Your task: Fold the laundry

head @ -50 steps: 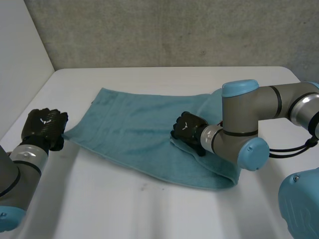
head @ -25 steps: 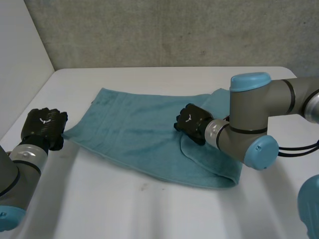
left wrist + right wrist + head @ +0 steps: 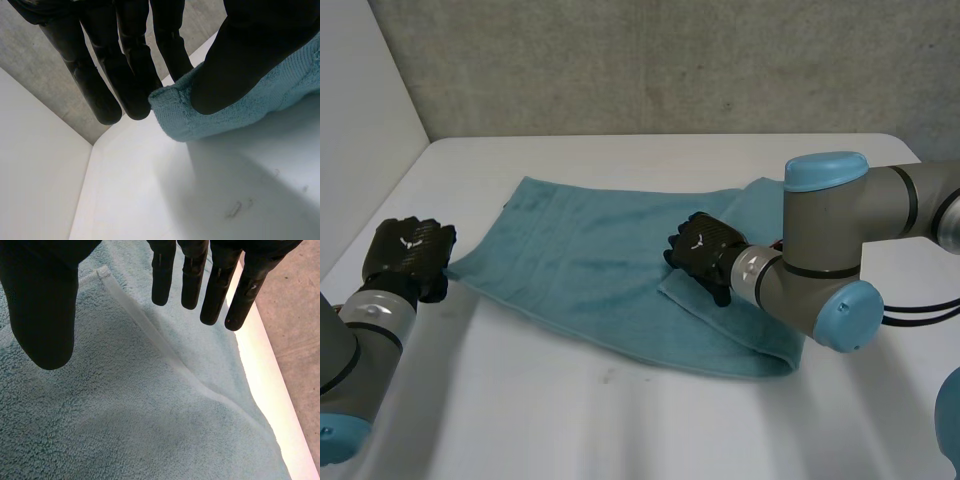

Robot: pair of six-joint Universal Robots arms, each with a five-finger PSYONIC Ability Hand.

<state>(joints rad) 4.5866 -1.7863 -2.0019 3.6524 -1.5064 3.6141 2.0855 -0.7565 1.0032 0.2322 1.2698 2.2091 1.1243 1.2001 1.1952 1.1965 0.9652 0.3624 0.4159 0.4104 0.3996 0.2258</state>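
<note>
"Teal towel (image 3: 580, 265): where does it lie for you?"

"It's spread on the white table (image 3: 620, 430), reaching from one of my hands to the other. The end by my right hand (image 3: 703, 250) is doubled back onto the cloth as a flap (image 3: 725, 325), and that flap sits directly beneath the palm. The opposite corner (image 3: 175, 112) is at my left hand (image 3: 408, 255)."

"What is the left doing with it?"

"Pinching it. From the wrist camera I see the thumb (image 3: 240, 65) lying on top of the corner and the fingers (image 3: 130, 75) standing on its other side, so the terry is nipped between them. I read that as an anchor. With that end held, the towel should not drag across the table when the other end is worked."

"And the right?"

"It's carrying nothing. The hand is wide open with everything straight, palm down over the flap, and the pale hem (image 3: 150, 330) runs just beneath its fingertips (image 3: 162, 295). I can't tell whether they actually touch the pile."

"Why put it there?"

"My judgement is that the hem is the edge that sets the fold line. An open hand above it can either press the flap flat or close on the hem to carry it further towards my left hand. The first fold looks laid, and the rest is yet to do."
</note>
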